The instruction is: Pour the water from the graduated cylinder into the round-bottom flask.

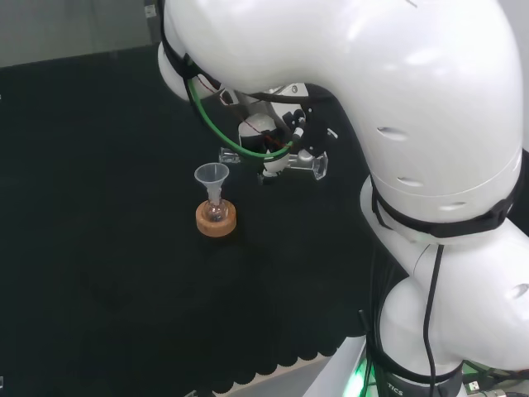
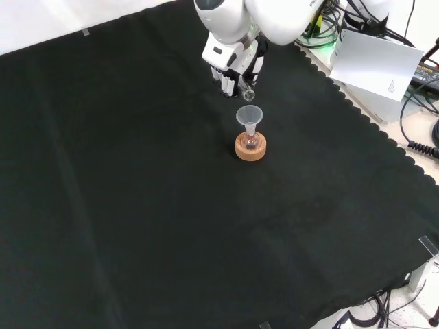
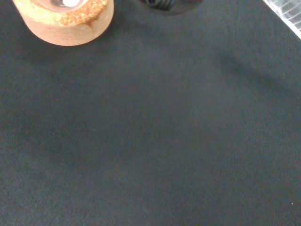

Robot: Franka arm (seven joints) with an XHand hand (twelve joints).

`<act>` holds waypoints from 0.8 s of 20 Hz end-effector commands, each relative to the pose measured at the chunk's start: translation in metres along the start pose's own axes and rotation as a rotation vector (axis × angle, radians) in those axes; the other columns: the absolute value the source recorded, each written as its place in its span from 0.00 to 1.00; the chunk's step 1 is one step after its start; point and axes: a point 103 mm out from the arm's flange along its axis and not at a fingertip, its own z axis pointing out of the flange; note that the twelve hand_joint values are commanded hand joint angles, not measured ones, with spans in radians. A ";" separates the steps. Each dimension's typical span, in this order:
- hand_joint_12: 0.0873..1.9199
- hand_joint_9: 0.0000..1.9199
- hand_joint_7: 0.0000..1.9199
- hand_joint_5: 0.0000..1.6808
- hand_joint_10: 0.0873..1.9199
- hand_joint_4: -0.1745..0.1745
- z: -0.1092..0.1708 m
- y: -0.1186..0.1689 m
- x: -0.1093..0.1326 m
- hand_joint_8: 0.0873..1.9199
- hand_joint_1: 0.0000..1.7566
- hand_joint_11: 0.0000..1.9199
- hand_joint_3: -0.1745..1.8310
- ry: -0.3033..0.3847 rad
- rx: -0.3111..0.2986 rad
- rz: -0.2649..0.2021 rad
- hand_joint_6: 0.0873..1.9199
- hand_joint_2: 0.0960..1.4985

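Black cloth (image 2: 137, 205) covers the bench. Near its centre a small glass flask (image 2: 251, 143) sits in a cork ring (image 2: 250, 150), with a clear funnel (image 2: 250, 116) in its neck. At the funnel's 12 o'clock in the front view, the hand (image 2: 232, 68) has its fingers curled round the tilted clear cylinder (image 2: 245, 89). I judge pouring is about to begin; next the mouth must come over the funnel.

In the front view, the round-bottom flask (image 2: 250, 143) sits in a cork ring (image 2: 250, 149) on the surface (image 2: 137, 205), a funnel (image 2: 250, 116) in its neck. Just behind, the hand (image 2: 233, 68) holds the graduated cylinder (image 2: 246, 89) tilted above the funnel.
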 end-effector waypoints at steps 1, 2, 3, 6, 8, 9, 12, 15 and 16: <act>0.34 0.77 0.54 0.60 0.00 0.00 -0.007 0.000 0.006 0.47 0.72 0.67 0.09 -0.068 0.032 -0.004 0.48 0.71; 0.34 0.77 0.54 0.60 0.00 0.00 -0.007 0.000 0.006 0.47 0.72 0.67 0.09 -0.076 0.040 -0.001 0.48 0.71; 0.34 0.77 0.54 0.60 0.00 0.00 -0.008 0.000 0.006 0.47 0.72 0.67 0.09 -0.085 0.046 0.003 0.48 0.71; 0.34 0.76 0.54 0.60 0.00 0.00 -0.010 0.001 0.006 0.47 0.72 0.67 0.09 -0.104 0.068 0.026 0.48 0.71; 0.34 0.76 0.54 0.60 0.00 0.00 -0.012 0.001 0.006 0.47 0.72 0.67 0.09 -0.119 0.077 0.047 0.48 0.71; 0.34 0.76 0.54 0.60 0.00 0.00 -0.013 0.002 0.007 0.47 0.72 0.67 0.09 -0.124 0.081 0.056 0.48 0.71; 0.34 0.76 0.54 0.60 0.00 0.00 -0.015 0.003 0.009 0.47 0.72 0.67 0.09 -0.133 0.095 0.077 0.48 0.71; 0.34 0.76 0.54 0.60 0.00 0.00 -0.017 0.003 0.011 0.47 0.72 0.67 0.09 -0.147 0.106 0.093 0.48 0.71; 0.34 0.76 0.54 0.60 0.00 0.00 -0.018 0.003 0.012 0.47 0.72 0.67 0.09 -0.149 0.108 0.096 0.48 0.72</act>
